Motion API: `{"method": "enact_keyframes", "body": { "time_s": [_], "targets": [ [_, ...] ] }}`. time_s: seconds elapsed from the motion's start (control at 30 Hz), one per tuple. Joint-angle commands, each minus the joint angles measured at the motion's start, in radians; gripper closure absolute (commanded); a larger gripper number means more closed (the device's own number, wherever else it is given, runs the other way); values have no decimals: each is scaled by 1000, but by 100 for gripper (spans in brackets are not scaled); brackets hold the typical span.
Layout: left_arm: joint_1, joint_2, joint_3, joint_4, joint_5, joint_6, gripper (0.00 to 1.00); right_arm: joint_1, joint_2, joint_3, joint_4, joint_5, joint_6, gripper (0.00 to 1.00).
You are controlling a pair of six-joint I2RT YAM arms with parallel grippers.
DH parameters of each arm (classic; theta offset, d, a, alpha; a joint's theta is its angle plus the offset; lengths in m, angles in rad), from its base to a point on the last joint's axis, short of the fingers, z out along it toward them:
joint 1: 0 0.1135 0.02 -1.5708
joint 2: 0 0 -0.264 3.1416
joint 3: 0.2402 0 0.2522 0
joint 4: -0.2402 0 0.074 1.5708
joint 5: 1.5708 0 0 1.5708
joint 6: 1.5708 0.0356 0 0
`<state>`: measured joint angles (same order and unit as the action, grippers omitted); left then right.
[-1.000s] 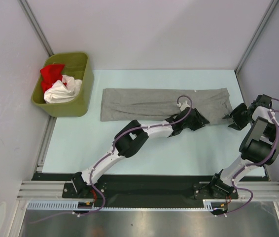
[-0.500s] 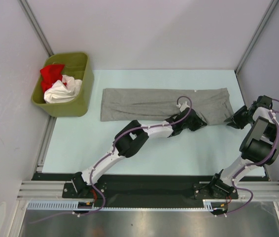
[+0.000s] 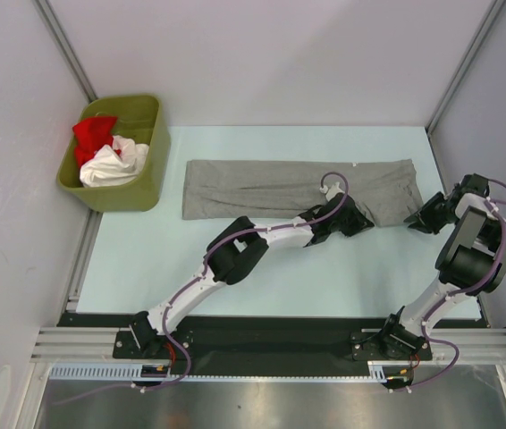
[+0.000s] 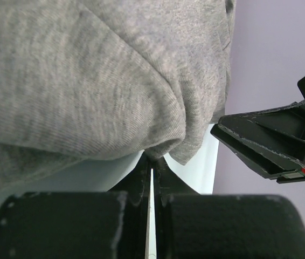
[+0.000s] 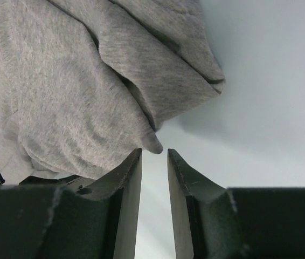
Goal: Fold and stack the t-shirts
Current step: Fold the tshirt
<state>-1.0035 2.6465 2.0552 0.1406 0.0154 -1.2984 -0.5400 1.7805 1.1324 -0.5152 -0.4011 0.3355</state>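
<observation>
Left gripper point(image 4: 151, 163) clamped the near hem of the heather-grey t-shirt point(image 3: 262, 188), spread as a long strip across the table point(image 3: 146, 259); right gripper point(image 5: 153, 161), jaws slightly parted, barely met its corner, so closing there might snag one layer and skew the fold

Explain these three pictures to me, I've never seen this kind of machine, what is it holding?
These are two robot arms bolted to a table. The wide picture looks down from above; the other two come from cameras on each wrist, looking past that arm's own fingers. A grey t-shirt, folded into a long strip, lies on the table. The left gripper is pinched shut on its edge; the right gripper is open at its corner, holding nothing. A green bin holds a red shirt and a white shirt.
</observation>
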Motion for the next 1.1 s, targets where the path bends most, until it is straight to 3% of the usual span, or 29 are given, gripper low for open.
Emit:
{"method": "enact_keyframes", "body": {
  "time_s": [0.0, 0.2, 0.43, 0.77, 1.07],
  "targets": [
    [5, -97, 6, -6, 17, 39, 100, 6, 16, 12, 33, -15, -20, 69],
    [8, -103, 2, -16, 18, 47, 100, 18, 34, 44, 30, 1, -21, 70],
    [11, -112, -3, -22, 21, 53, 100, 17, 36, 64, 17, 18, -27, 78],
    [17, -152, 0, -76, 56, 106, 100, 31, -36, 81, -63, 44, 16, 97],
    [42, -212, -7, -90, 109, 122, 100, 52, -35, 154, -109, 19, 60, 100]
  ]
}}
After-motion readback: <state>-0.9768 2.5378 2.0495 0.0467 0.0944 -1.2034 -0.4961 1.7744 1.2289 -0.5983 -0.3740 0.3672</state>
